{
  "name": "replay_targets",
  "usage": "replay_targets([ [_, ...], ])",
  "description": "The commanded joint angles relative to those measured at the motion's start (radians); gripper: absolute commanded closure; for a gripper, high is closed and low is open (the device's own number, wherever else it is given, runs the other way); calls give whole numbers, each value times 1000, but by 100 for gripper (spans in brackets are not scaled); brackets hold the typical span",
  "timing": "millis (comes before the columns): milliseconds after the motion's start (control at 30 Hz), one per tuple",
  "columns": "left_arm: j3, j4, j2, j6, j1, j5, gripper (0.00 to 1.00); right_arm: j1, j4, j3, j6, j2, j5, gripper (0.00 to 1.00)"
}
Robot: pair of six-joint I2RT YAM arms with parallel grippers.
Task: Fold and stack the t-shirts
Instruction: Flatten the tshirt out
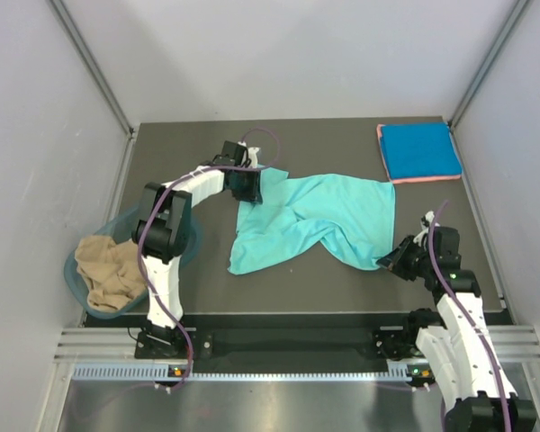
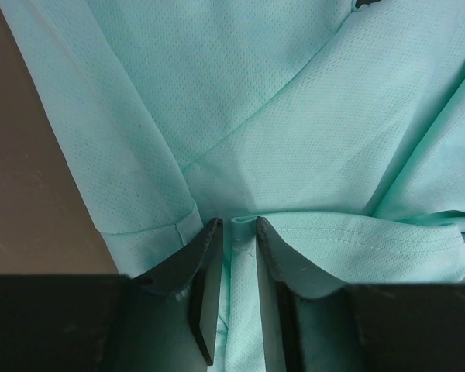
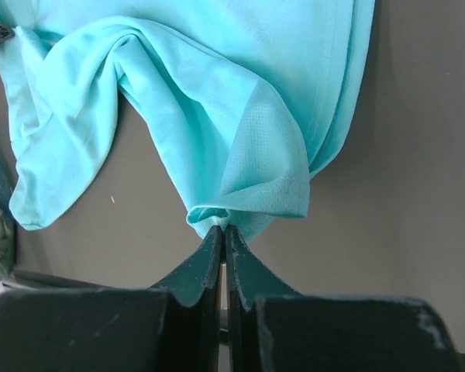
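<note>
Pale walls (image 1: 36, 135) close in a dark grey bench (image 1: 297, 290), and a teal t-shirt (image 1: 315, 220) lies loose and rumpled across the middle of it.

The left fingers (image 2: 208, 271) are closing on a fold of this shirt. A hemmed edge runs just ahead of their tips and cloth fills the narrow gap between them. The right fingers (image 3: 205, 267) are pressed almost together, pinching a bunched corner of the same shirt right at their tips. From there the cloth fans away in deep creases, with one lobe trailing off to their left. Between the two pairs of fingers the shirt sags and twists instead of lying flat.

Far beyond the right fingers, in the back corner, a blue t-shirt (image 1: 419, 148) sits folded square on a pink t-shirt (image 1: 427, 179), of which only a thin edge shows. Nearer the front and to the outer side of the left fingers, a tan t-shirt (image 1: 108, 265) is heaped in a translucent tub (image 1: 70, 268).

The step in hand looks like spreading the teal shirt before folding it. Two shirts seem finished, one is being worked on, and one is waiting. The next move probably calls for drawing the two held points apart and lifting a little, so the twist drops out and the body lies smooth on the bench. Both grips are small bites of thin, slippery-looking knit, so a hard pull could slip a corner free.
</note>
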Motion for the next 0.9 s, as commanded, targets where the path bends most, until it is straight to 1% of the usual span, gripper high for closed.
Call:
replay_targets([
  [0,-14,2,-31,11,-3,7,73,1,34,52,-8,1,5,100],
  [67,-11,0,-32,9,-3,11,75,1,37,52,-8,2,7,100],
  [100,-10,2,-32,8,-4,20,78,1,37,51,-9,4,8,100],
  [133,-7,0,-32,5,-4,27,87,1,36,52,-13,8,10,100],
  [200,-4,2,-37,-3,-3,33,99,1,37,49,-11,10,13,100],
  [233,-1,-9,-44,-11,-3,31,100,1,39,48,-5,12,13,100],
  [400,71,-87,-103,-47,-3,11,100,1,56,52,44,50,45,100],
  [433,78,-92,-147,-67,-3,22,100,-1,54,57,70,61,86,100],
  [533,96,-135,-236,-112,-3,-5,100,-1,39,63,144,96,167,100],
  [600,101,-174,-270,-120,-3,-1,100,-1,34,66,170,111,189,99],
  [667,96,-207,-316,-121,-3,-12,100,-2,25,77,205,111,227,95],
  [700,90,-231,-345,-121,-3,-22,100,-2,19,83,223,108,240,88],
  [800,66,-253,-392,-120,-3,-48,100,-2,4,111,240,101,258,74],
  [833,59,-262,-423,-120,-3,-59,100,-2,-8,127,241,101,260,68],
  [867,55,-268,-439,-121,-3,-71,100,-1,-15,134,239,102,261,66],
])
